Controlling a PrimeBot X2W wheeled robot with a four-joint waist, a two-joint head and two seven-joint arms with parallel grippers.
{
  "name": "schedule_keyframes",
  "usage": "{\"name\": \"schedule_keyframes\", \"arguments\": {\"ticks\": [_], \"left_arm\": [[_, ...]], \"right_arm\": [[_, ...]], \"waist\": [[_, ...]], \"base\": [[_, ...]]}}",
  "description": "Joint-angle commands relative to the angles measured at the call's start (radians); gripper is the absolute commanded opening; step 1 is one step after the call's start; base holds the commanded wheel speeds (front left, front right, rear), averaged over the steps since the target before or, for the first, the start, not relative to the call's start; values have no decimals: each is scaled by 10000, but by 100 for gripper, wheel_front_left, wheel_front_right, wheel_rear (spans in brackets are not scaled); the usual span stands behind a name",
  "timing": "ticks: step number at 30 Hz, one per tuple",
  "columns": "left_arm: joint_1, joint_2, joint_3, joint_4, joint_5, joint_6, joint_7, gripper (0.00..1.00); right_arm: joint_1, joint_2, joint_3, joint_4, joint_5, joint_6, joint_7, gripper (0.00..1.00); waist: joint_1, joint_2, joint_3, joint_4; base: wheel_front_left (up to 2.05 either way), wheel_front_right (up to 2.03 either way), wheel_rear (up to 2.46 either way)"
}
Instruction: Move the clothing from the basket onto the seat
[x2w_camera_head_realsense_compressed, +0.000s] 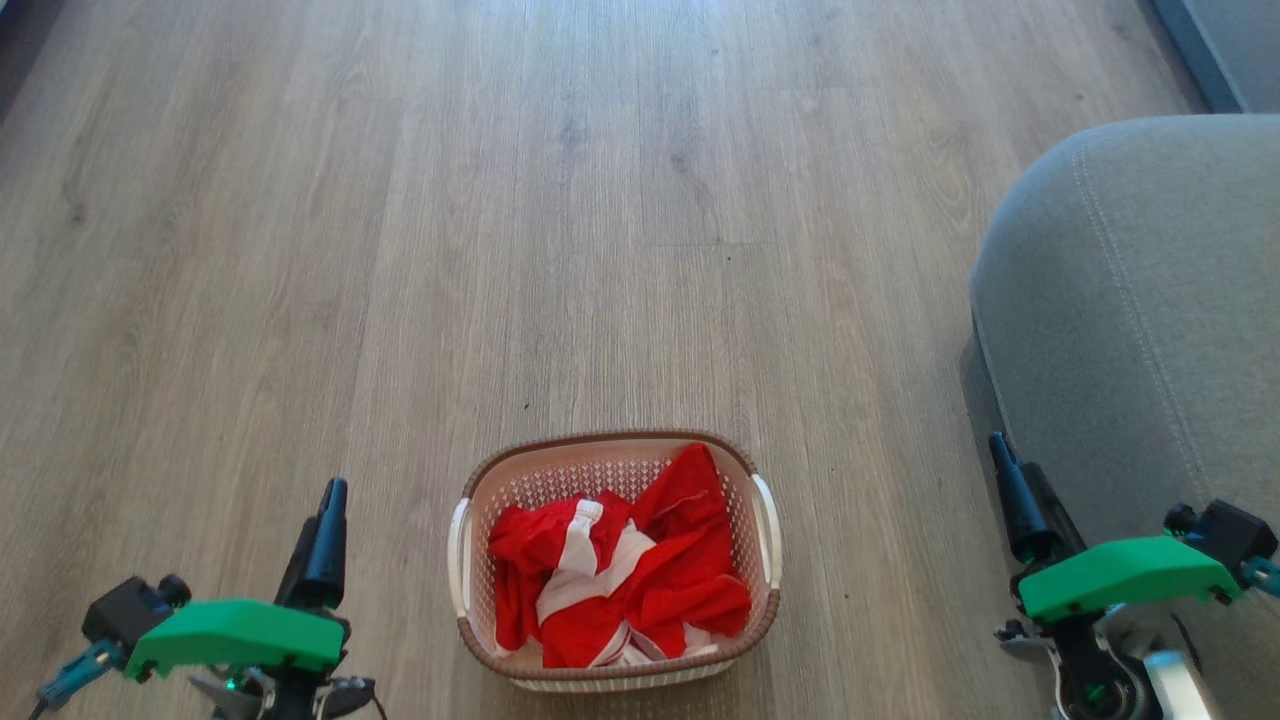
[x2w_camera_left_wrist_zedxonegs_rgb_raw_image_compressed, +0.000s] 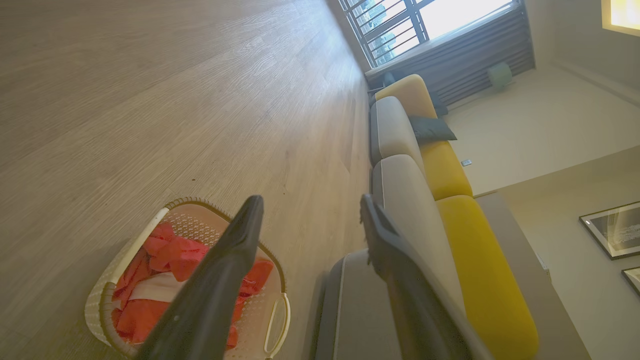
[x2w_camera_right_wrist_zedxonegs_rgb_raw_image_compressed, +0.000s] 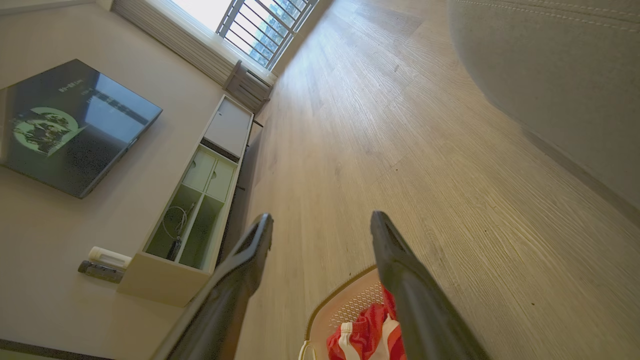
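The red and white clothing (x2w_camera_head_realsense_compressed: 620, 575) is seen bunched in the basket (x2w_camera_head_realsense_compressed: 600, 438), which stands on the wooden floor (x2w_camera_head_realsense_compressed: 500, 200) near the robot, between the two arms. The seat (x2w_camera_head_realsense_compressed: 1150, 330) lies to the right, apart from the basket. The left gripper (x2w_camera_left_wrist_zedxonegs_rgb_raw_image_compressed: 310, 205) and the right gripper (x2w_camera_right_wrist_zedxonegs_rgb_raw_image_compressed: 321, 217) are each held with fingers spread and nothing between them, one at either side of the basket. No garment has been taken up yet, so the reach into the basket is judged to be the step in hand. The right arm, nearer the seat, is probably best used. The fingers should be lowered over the middle of the heap, kept clear of the rim, and closed on a thick bunch of cloth, so that the light basket is not dragged along.
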Motion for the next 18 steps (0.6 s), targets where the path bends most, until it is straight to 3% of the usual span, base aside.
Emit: {"name": "schedule_keyframes", "arguments": {"ticks": [1, 18], "left_arm": [[-511, 85, 108, -437, 474, 29, -144, 100], [-513, 98, 17, -659, 2842, 125, -642, 100]], "right_arm": [[-586, -190, 143, -316, -457, 1, -169, 100], [-891, -362, 609, -69, -2690, 1, -674, 100]], "waist": [[0, 0, 7, 1], [0, 0, 7, 44]], "base": [[0, 0, 0], [0, 0, 0]]}}
